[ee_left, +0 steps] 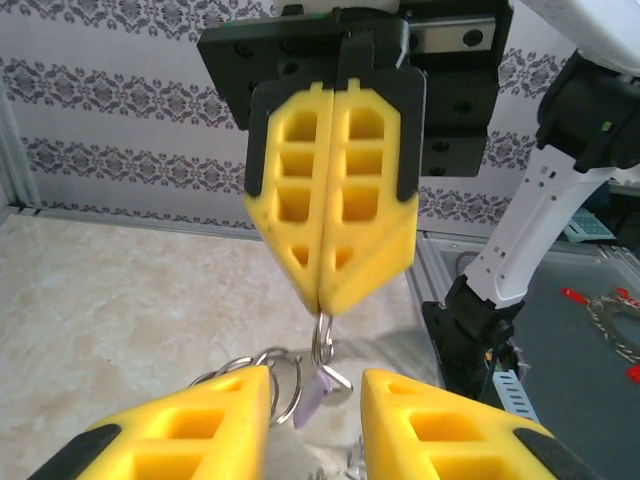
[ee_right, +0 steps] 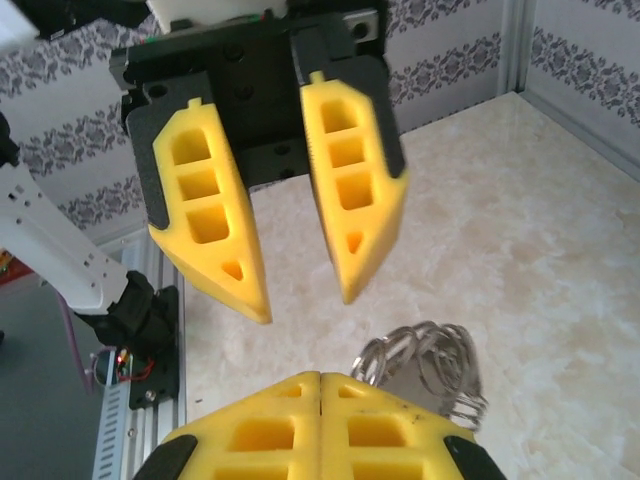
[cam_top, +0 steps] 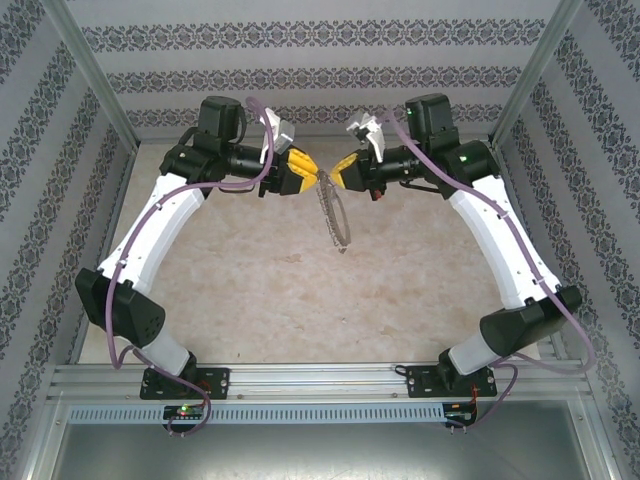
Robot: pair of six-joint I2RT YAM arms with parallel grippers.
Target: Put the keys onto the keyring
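Observation:
The keyring (cam_top: 335, 215), a thin dark hoop fringed with small silvery loops, hangs in the air between the two grippers at the far middle of the table. My right gripper (cam_top: 335, 172) (ee_right: 320, 378) is shut on one small silvery loop (ee_left: 322, 340) of it. My left gripper (cam_top: 312, 177) (ee_left: 315, 376) faces it tip to tip, jaws apart, with several loops (ee_left: 272, 380) beside its left finger and nothing pinched. A small lilac-silvery piece (ee_left: 312, 402) dangles under the held loop. I cannot tell the keys from the loops. A bunch of loops (ee_right: 425, 365) hangs beside the right fingers.
The beige marble-patterned tabletop (cam_top: 250, 280) lies below the hanging hoop. Patterned walls and metal posts (cam_top: 95, 85) close in the back and sides. An aluminium rail (cam_top: 320, 378) with both arm bases runs along the near edge.

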